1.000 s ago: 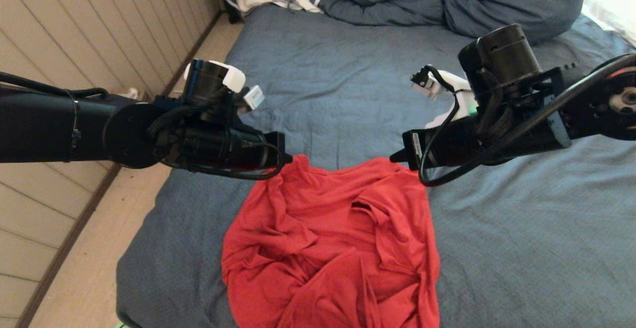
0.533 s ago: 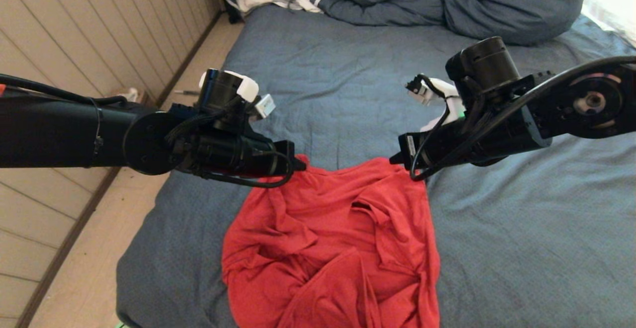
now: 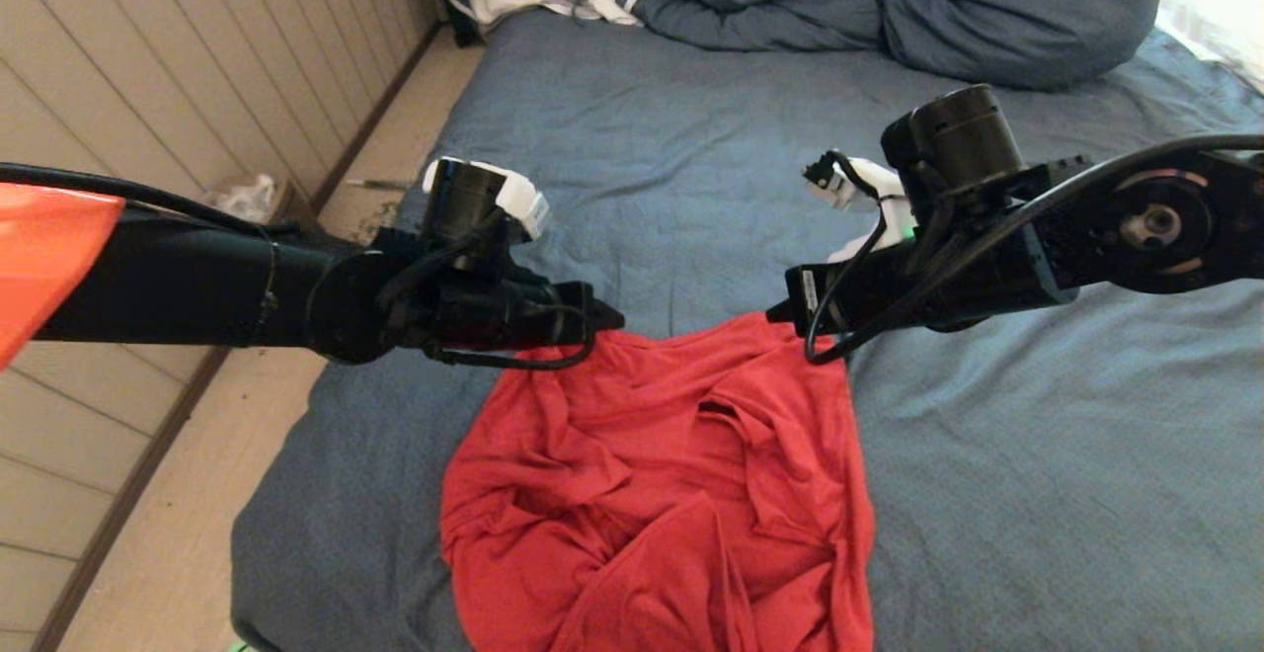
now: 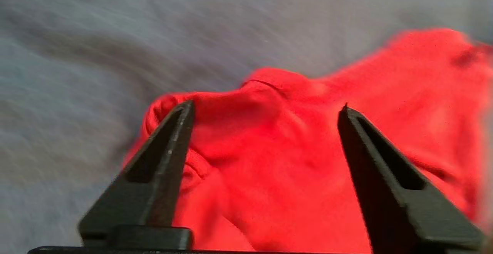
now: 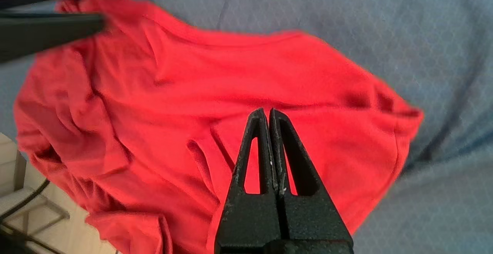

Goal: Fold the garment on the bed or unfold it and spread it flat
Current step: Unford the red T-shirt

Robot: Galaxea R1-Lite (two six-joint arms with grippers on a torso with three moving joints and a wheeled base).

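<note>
Head view: the garment (image 3: 657, 494), a red T-shirt, lies crumpled on the near part of the bed (image 3: 1037, 494); its near hem runs out of frame at the bottom edge, and no lettering or graphic shows on the side facing up. Both grippers' fingertips show in this view, sticking out past their own wrist housings. Left wrist view, smeared: the left gripper (image 4: 265, 109) has its two black fingers (image 4: 161, 161) spread wide, one on either side of a raised red fold with a hemmed edge; nothing is pinched between them, and contact with the cloth is uncertain, possibly just above it. Right wrist view: the right gripper (image 5: 267, 113) has its fingers pressed together tip to tip over the middle of the shirt, near its far right corner; no cloth is visibly caught between them. Left arm: reaches in level from the left, its tip at the shirt's far left corner. Right arm: reaches in from the right, roughly level, its tip at the shirt's far right corner. Bunched dark-blue duvet (image 3: 889, 0) across the far end of the bed, well apart from the shirt.
</note>
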